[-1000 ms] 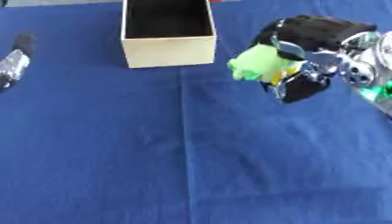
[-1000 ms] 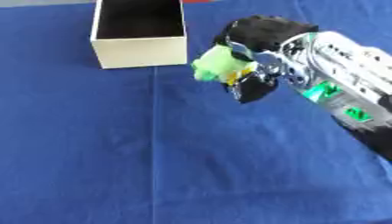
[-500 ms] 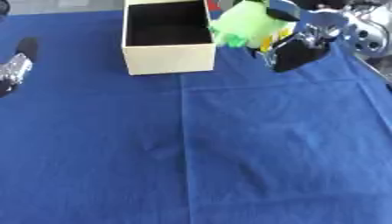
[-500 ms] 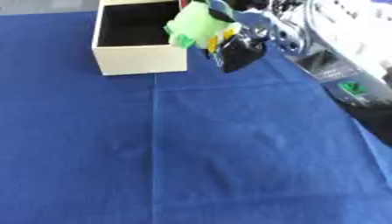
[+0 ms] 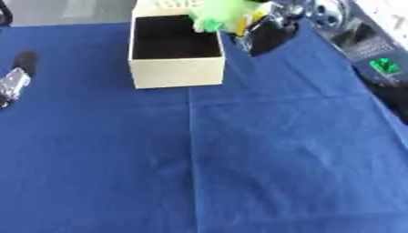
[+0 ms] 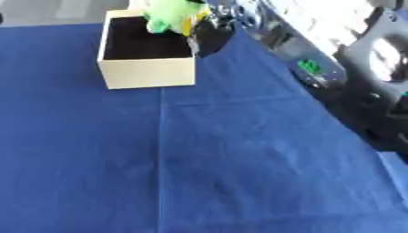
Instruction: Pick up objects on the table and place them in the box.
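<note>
A cream box with a dark inside stands open at the far middle of the blue cloth. My right hand reaches in from the upper right and is shut on a green and yellow soft toy. The toy hangs over the box's far right corner, above the opening. My left hand shows only as a black and silver part at the left edge, raised above the cloth; its fingers cannot be made out.
The blue cloth covers the whole table, with a crease running down its middle. My right forearm, silver with a green light, crosses the upper right.
My right hand has carried the green toy up and to the left, from beside the box to above its far right corner. The camera has tilted too.
</note>
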`<state>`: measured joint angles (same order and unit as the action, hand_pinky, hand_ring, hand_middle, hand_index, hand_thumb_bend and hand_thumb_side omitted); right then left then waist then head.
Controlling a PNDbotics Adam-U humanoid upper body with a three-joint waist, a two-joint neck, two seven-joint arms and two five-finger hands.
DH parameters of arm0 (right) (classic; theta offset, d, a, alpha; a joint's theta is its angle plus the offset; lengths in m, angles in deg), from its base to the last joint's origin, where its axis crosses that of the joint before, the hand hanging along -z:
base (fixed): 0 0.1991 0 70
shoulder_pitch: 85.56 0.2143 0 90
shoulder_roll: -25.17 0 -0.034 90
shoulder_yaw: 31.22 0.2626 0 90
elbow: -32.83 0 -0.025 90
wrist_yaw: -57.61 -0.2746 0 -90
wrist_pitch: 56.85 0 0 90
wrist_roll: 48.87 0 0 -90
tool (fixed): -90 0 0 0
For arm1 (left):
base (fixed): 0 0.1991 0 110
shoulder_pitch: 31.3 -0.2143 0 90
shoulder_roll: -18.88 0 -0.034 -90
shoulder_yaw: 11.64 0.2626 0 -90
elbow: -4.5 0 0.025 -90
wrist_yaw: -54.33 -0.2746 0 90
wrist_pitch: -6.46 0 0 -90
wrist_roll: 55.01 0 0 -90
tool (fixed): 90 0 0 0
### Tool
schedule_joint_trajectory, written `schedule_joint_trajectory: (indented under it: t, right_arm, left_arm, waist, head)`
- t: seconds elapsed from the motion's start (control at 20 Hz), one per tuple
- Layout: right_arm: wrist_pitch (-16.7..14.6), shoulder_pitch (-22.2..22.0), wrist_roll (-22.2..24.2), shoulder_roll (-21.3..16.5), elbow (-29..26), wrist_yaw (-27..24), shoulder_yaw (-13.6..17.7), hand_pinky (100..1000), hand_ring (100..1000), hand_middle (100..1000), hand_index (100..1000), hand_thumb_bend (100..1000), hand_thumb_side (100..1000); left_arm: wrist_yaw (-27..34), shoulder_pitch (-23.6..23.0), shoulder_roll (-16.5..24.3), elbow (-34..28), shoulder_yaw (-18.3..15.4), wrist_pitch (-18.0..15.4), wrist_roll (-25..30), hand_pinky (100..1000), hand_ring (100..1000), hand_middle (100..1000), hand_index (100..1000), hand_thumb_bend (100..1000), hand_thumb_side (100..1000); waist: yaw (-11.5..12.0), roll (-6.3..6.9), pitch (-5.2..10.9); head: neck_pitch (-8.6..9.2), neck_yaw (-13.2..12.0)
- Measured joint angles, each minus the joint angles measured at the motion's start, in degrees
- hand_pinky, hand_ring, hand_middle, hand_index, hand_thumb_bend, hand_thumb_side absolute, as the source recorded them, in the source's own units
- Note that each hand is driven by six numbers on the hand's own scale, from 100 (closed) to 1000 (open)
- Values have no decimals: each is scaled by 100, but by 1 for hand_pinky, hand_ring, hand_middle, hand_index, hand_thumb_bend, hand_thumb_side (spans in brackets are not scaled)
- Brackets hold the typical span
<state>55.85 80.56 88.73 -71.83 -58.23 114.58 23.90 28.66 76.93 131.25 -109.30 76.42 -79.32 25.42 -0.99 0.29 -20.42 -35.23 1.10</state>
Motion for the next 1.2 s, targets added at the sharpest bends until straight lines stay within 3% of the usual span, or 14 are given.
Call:
schedule_joint_trajectory:
  t: [0.35, 0.75, 1.1, 1.2]
  right_arm:
    - [-153, 223, -154, 671, 937, 535, 193, 843, 832, 785, 822, 100, 125]
    - [-614, 382, -1098, 1354, 2804, 1117, 644, 856, 854, 801, 841, 100, 136]
    - [-951, 404, -1228, 1415, 3292, 1254, 791, 864, 902, 828, 873, 100, 167]
    - [-1045, 404, -1145, 1416, 3326, 1264, 805, 880, 945, 858, 898, 100, 287]
  left_arm:
    - [50, 51, -30, 0, 34, -21, 39, 442, 572, 571, 750, 383, 560]
    - [110, 83, -102, 0, 37, -33, 54, 440, 570, 570, 750, 383, 558]
    - [139, 82, -103, 0, 36, -31, 56, 438, 570, 569, 750, 382, 556]
    - [142, 82, -105, 0, 36, -31, 56, 438, 569, 568, 750, 379, 555]
  waist:
    - [165, -49, -27]
    - [315, -76, -125]
    - [304, -77, -145]
    - [301, -77, -145]
  head:
    - [1, 105]
    - [4, 185]
    - [4, 201]
    - [3, 203]
